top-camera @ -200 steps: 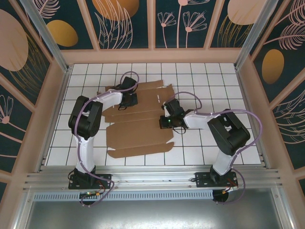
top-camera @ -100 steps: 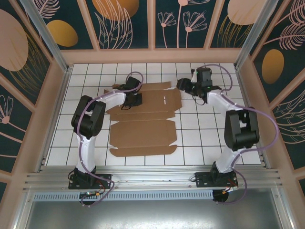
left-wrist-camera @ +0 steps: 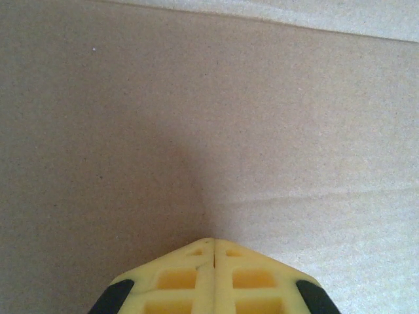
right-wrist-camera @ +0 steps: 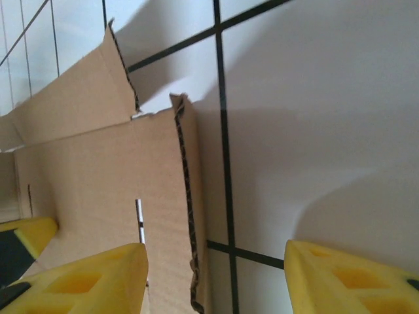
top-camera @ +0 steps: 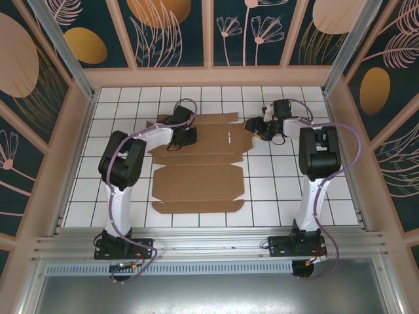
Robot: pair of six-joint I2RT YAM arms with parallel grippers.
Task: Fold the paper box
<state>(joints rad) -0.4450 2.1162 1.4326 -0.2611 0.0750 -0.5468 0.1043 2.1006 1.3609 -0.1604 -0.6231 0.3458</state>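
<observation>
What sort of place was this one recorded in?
Probably a staged robot test booth: a white gridded tabletop, decorated wall panels around it, and an aluminium rail along the near edge.

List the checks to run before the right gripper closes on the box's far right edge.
1. Paper box lying unfolded on the table: ok.
2. Left gripper shut, over the cardboard: ok.
3. Left gripper actually pressing the sheet down: cannot tell.
4. Right gripper open: ok.
5. Box edge inside the right gripper's opening: ok.
6. Edge raised enough off the table to pinch: cannot tell.
</observation>
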